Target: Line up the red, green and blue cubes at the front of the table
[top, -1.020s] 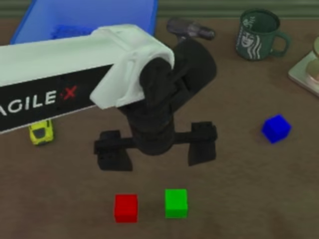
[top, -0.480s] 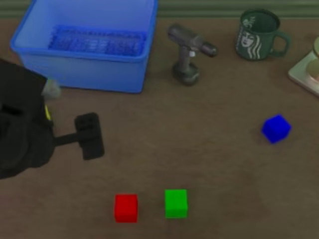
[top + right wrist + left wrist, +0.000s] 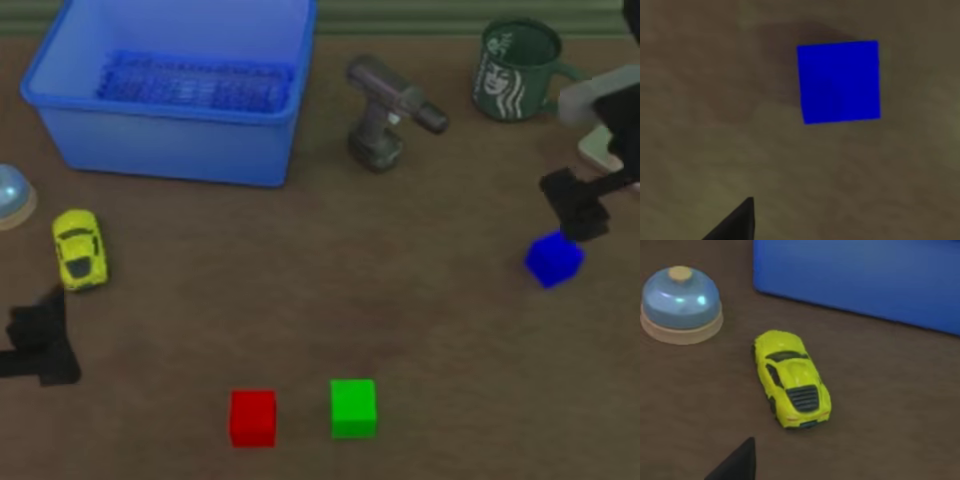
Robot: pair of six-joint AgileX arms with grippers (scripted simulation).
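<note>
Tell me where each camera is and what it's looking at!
Top view: above the table, looking down; left gripper at the left edge, right gripper beside the blue cube.
Left wrist view: on the left arm, facing the yellow toy car, bell and blue bin; one dark fingertip shows.
Right wrist view: on the right arm, facing the blue cube; one fingertip shows.
Shared: top and right wrist views both show the blue cube.

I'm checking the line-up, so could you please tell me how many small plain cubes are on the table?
3. The bright red cube and bright green cube sit apart, side by side, at the front; the deep blue cube lies at the right, beside the right gripper. None seems hidden.
</note>
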